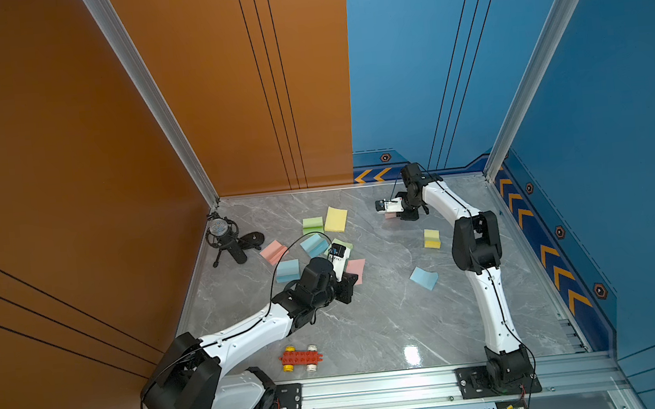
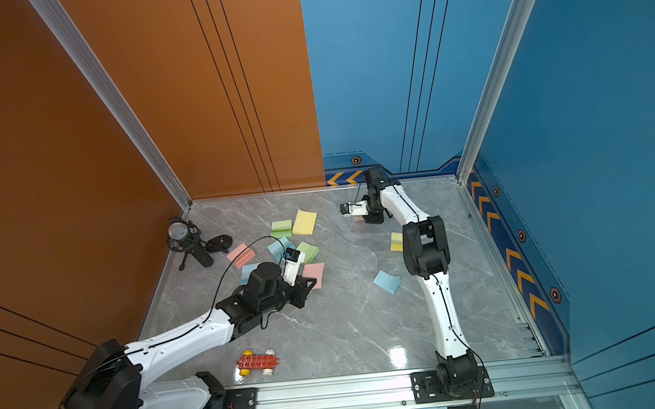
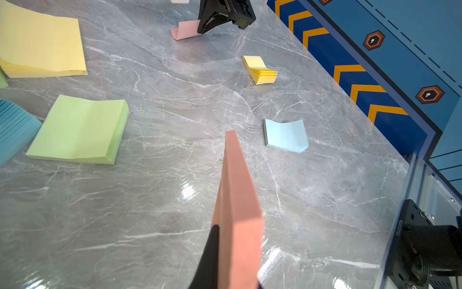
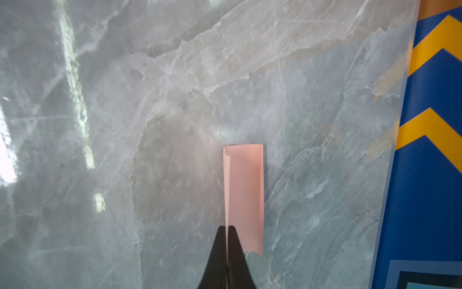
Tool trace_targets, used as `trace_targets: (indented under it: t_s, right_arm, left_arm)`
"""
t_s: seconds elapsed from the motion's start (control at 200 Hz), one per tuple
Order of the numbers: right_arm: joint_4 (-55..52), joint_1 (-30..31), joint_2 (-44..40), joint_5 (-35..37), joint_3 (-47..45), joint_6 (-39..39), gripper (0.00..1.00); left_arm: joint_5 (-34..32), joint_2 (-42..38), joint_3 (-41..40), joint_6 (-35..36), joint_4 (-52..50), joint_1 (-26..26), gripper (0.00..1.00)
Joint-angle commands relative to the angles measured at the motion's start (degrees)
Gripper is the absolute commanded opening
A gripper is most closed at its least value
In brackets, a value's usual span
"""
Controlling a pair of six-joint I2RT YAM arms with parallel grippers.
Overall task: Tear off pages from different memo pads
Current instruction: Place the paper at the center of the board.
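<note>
At mid-table the left claw [image 3: 226,232] pinches a pink pad [image 3: 237,187], partly hidden overhead; right claw [image 4: 227,231] pinches a pink page [image 4: 246,190].

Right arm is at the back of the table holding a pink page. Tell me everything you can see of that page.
The pink page is one thin, plain, pale salmon paper sheet, unmarked. One long edge is curled up. The right gripper is shut on it, pinching that edge at one end. It sits low at the far side of the table, near the chevron wall; whether it touches the surface is unclear.
</note>
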Motion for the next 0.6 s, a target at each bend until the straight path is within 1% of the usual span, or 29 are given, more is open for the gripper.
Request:
trace_targets:
  t_s: [0.0, 0.035, 0.05, 0.075, 0.1, 0.18, 0.27, 0.455, 0.505, 0.551, 0.596]
  right_arm:
    - [-1.5, -0.3, -0.8, -1.3, -2.2, -8.7, 0.32]
    - [-1.3, -0.3, -0.7, -1.6, -2.3, -8.5, 0.45]
    - [-1.3, -0.2, -0.5, -1.6, -2.4, -8.4, 0.49]
    - [-1.3, -0.1, -0.4, -1.6, -2.4, -8.3, 0.54]
    - [-1.2, 0.0, -0.3, -1.5, -2.4, -8.1, 0.57]
    - [-1.2, 0.2, -0.3, -1.0, -2.5, -7.7, 0.57]
    - [-1.3, 0.5, -2.0, -1.6, -3.5, -6.3, 0.54]
    - [-1.5, 1.5, -10.6, -2.8, -11.6, -2.6, 0.49]
    - [-0.3, 1.6, -13.5, -4.5, -13.6, 1.1, 0.49]
    - [1.4, 1.6, -16.6, -6.2, -15.0, 6.4, 0.52]
    - [3.6, 1.5, -19.5, -6.5, -16.1, 12.6, 0.54]
  left_arm:
    - [0.6, 1.1, 2.1, 0.4, -0.4, -0.6, 0.00]
    - [0.8, 1.3, 2.2, 0.5, -0.4, -0.7, 0.00]
    - [0.7, 1.4, 2.2, 0.5, -0.4, -0.7, 0.00]
    - [0.8, 1.4, 2.3, 0.6, -0.4, -0.8, 0.00]
    - [0.7, 1.5, 2.3, 0.6, -0.4, -0.8, 0.00]
    - [0.5, 1.5, 2.3, 0.8, -0.4, -0.8, 0.00]
    - [-0.2, 1.5, 2.3, 0.8, -0.4, -0.8, 0.00]
    - [-2.4, 2.4, 4.9, -0.5, -0.5, -0.8, 0.00]
    - [-2.6, 3.6, 6.6, -1.4, -0.5, -0.5, 0.00]
    - [-2.6, 5.2, 8.5, -2.1, -0.5, -0.3, 0.00]
    - [-2.1, 7.5, 10.7, -2.8, -0.6, 0.0, 0.00]
